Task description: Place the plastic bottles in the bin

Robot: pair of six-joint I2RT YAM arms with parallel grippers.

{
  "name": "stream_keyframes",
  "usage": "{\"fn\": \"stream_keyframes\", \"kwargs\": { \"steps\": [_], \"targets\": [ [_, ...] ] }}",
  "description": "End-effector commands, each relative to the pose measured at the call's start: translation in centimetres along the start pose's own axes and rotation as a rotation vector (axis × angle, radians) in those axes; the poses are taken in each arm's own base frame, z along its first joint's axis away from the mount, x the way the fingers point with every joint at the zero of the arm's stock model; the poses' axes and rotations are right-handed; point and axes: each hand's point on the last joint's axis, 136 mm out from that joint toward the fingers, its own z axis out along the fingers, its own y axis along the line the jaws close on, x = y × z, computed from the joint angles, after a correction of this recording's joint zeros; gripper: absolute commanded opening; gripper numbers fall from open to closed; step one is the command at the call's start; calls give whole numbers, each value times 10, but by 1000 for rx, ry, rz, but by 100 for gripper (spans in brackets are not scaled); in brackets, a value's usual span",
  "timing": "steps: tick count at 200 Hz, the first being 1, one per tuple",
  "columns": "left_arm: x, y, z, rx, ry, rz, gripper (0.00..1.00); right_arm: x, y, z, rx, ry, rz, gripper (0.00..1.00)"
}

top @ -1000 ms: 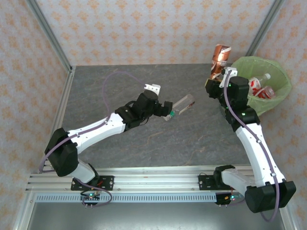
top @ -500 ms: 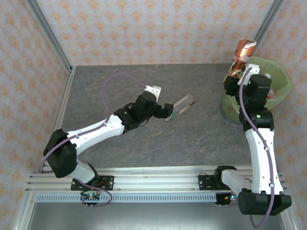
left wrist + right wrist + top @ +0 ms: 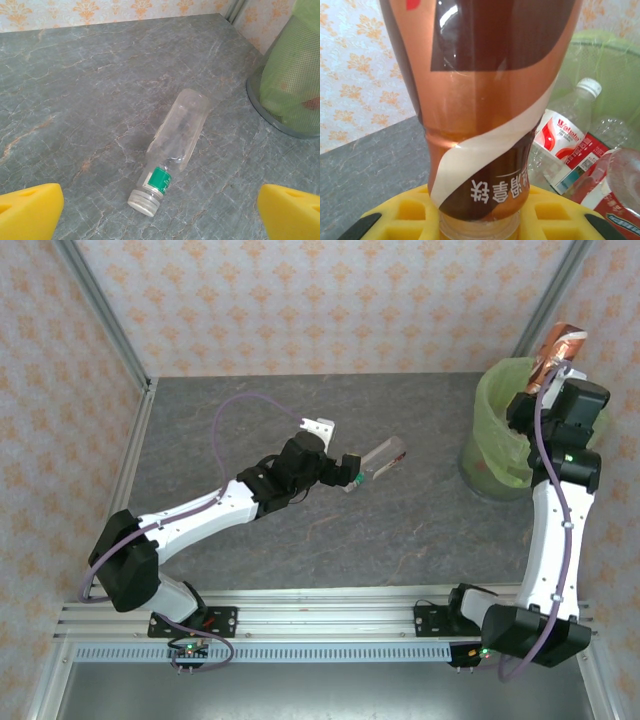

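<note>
1. Near edge, top view: both arm bases sit on the aluminium rail (image 3: 330, 615). The left arm reaches mid-table and the right arm stands up toward the far-right corner.
2. The left gripper (image 3: 350, 474) is at the cap end of a clear bottle (image 3: 383, 457) lying on the table (image 3: 220, 430). Can't tell from above whether they touch.
3. Left wrist view settles it. The left gripper (image 3: 160, 220) has its jaws wide apart, with the yellow pads (image 3: 30, 210) at the lower corners. The clear bottle (image 3: 177, 140) lies flat ahead of them, clear of both. Its pale cap faces the camera, there is a green label at the neck, and the base points far-right.
4. Same view: the bin (image 3: 295, 85) stands near, past the bottle's base. It has a mesh wall and a lime-green liner, and something red behind the mesh is too blurred to name.
5. Top view: the right gripper (image 3: 545, 380) is clamped on a brown bottle (image 3: 560, 345), tilted above the bin's (image 3: 490, 405) far rim. The right arm covers much of the mouth, hiding the contents.
6. Right wrist view fills that in. The right gripper (image 3: 480, 225) pads are closed on the neck of the brown bottle (image 3: 485, 100), whose label print reads upside down. Behind it, inside the bin (image 3: 605, 55), lie a white-capped bottle (image 3: 565, 132) with a red-and-white label and a red-labelled bottle (image 3: 620, 195).
7. Far: patterned wall (image 3: 300, 300).
</note>
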Motion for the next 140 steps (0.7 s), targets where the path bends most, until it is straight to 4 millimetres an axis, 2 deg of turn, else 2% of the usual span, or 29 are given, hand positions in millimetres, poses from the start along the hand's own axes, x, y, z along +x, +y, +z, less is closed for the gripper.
{"fn": "stream_keyframes", "kwargs": {
  "steps": [1, 14, 41, 52, 62, 78, 93, 104, 117, 122, 140],
  "targets": [
    [-6, 7, -6, -44, -39, -3, 100, -7, 4, 5, -29, -10, 72, 0],
    [-6, 13, -9, -70, -42, -4, 100, -2, -2, 21, -9, 23, 103, 0],
    [-4, 19, -12, -95, -51, -8, 100, 4, -11, 35, 36, 44, 136, 0],
    [-3, 20, -12, -101, -52, -10, 100, 5, -15, 40, 52, 49, 138, 4],
    [-3, 21, -11, -103, -50, -10, 100, 6, -17, 44, 62, 52, 139, 13],
    [-3, 21, -10, -105, -50, -10, 100, 6, -17, 51, 63, 64, 143, 22],
    [-4, 20, -9, -103, -48, -8, 100, 6, -14, 57, 43, 89, 145, 43],
    [-3, 20, -8, -104, -45, -7, 100, 5, -11, 57, 33, 105, 153, 54],
    [-3, 20, -9, -104, -44, -7, 100, 5, -8, 56, 20, 113, 158, 63],
    [-3, 20, -9, -104, -45, -9, 100, 4, -7, 54, 13, 112, 161, 70],
    [-1, 21, -9, -108, -43, -10, 100, 2, -7, 49, 15, 98, 157, 77]
  ]
}}
